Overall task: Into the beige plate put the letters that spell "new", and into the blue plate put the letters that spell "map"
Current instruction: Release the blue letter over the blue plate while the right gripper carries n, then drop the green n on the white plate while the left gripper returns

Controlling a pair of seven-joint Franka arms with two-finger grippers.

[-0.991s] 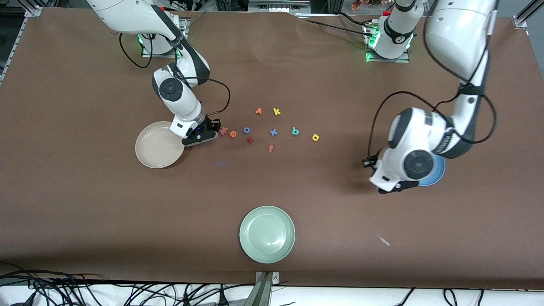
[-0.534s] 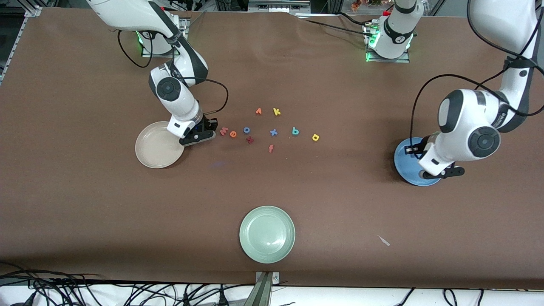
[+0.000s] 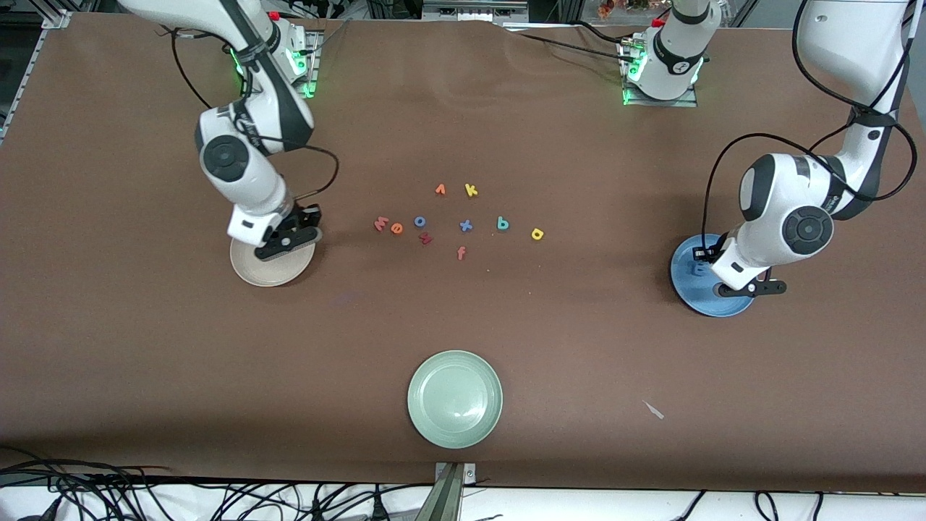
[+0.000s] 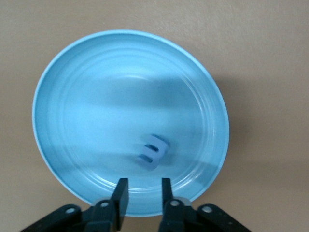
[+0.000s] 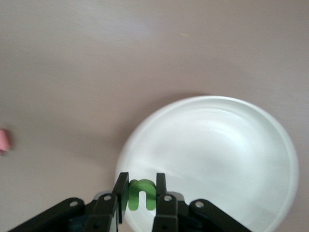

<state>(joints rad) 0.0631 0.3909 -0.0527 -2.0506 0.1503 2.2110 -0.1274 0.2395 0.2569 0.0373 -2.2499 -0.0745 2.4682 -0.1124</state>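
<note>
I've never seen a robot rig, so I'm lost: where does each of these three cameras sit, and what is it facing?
Front view: high across the table, facing both arms, the left gripper and the right gripper.
Left wrist view: on the left wrist, looking down past open fingers at the blue m in the blue plate.
Right wrist view: looking down at the green n it grips, over the beige plate.
Both plates also show in front.

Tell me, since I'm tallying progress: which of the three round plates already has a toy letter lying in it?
The mid-blue round plate at the left arm's end of the table: a small blue letter m lies inside it. The cream-beige plate and pale green plate show none.
</note>
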